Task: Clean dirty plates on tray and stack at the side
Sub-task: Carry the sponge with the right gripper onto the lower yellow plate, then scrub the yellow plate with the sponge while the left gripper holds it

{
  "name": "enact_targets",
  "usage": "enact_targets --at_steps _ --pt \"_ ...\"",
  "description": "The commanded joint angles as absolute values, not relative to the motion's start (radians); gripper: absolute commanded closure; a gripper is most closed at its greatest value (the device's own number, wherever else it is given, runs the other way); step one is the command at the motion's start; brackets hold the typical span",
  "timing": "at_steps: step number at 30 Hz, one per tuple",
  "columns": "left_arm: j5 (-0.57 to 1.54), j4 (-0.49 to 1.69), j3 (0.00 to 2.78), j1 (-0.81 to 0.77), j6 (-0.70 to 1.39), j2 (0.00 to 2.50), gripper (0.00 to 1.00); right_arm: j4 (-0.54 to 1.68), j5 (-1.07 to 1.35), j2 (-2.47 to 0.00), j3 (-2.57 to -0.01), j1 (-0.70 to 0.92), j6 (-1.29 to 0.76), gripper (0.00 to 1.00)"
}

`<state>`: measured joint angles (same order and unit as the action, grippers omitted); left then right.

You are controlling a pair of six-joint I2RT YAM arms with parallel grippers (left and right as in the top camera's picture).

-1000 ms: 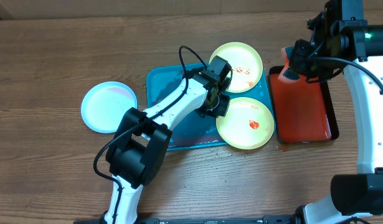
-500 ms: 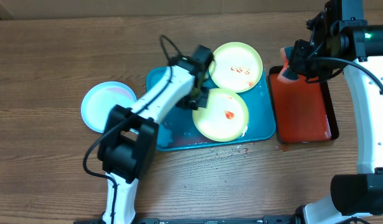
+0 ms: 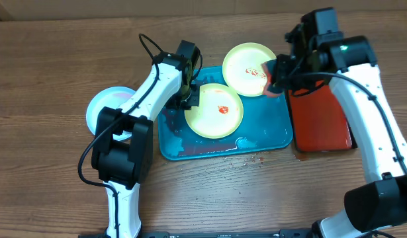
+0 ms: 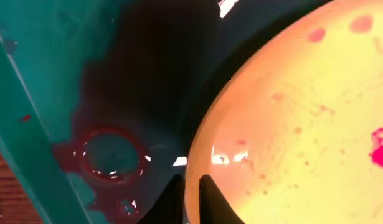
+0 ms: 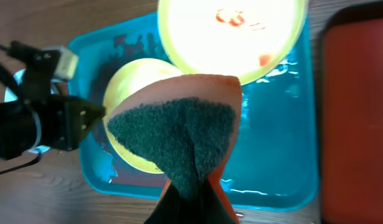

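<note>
The left claw (image 4: 190,198) pinches the near plate (image 3: 215,111) by its rim on the tray (image 3: 272,129), while the right claw (image 5: 190,198) pinches a sponge (image 5: 179,134) over the far plate (image 3: 246,63).

In the large tray (image 3: 269,135) lies 1 plate (image 3: 214,110); a 2nd plate (image 3: 246,66) overlaps its far rim; a 3rd plate (image 3: 100,112) sits left of it on the table (image 3: 44,185); a smaller tray (image 3: 319,122) sits right.

I count three plates on my feed: one yellow-green plate (image 3: 249,69) at 1 o'clock, a second yellow-green plate (image 3: 214,111) near the centre, and one pale blue plate (image 3: 97,112) at 9 o'clock. The tabletop (image 3: 57,185) carries two trays: one turquoise tray (image 3: 269,135) and one red tray (image 3: 319,122) at 3 o'clock. There is one sponge (image 5: 179,134). I have two arms, so one left end effector (image 4: 190,199) and one right end effector (image 5: 191,199).
</note>
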<state>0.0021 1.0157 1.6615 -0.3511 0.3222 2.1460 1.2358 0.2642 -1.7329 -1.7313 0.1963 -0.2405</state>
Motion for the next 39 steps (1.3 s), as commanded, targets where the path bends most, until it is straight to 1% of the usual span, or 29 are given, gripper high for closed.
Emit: enact_targets --at_steps 1,5,7,9,14,25,32,39 --pt "-0.012 0.984 1.610 -0.358 0.329 2.166 0.83 1.214 0.274 -1.730 -1.721 0.210 -0.262 0.96" --pt "-0.011 0.914 1.570 -0.358 0.337 2.166 0.77 1.196 0.274 -1.730 -1.721 0.222 -0.281 0.96" --pt "-0.011 0.890 1.561 -0.358 0.345 2.166 0.79 1.182 0.274 -1.737 -1.721 0.232 -0.285 0.96" --pt "-0.011 0.872 1.557 -0.358 0.348 2.166 0.96 1.173 0.274 -1.750 -1.721 0.244 -0.287 0.96" --pt "-0.007 0.876 1.557 -0.358 0.374 2.171 0.96 1.158 0.270 -1.821 -1.721 0.290 -0.289 0.96" --pt "-0.016 0.995 1.557 -0.342 0.373 2.171 0.96 1.086 0.271 -2.007 -1.721 0.385 -0.321 0.96" --pt "-0.026 1.034 1.557 -0.313 0.336 2.171 0.96 1.028 0.254 -2.120 -1.721 0.444 -0.369 0.96" --pt "-0.036 1.070 1.557 -0.280 0.294 2.171 0.96 1.004 0.227 -2.195 -1.721 0.455 -0.408 0.96"
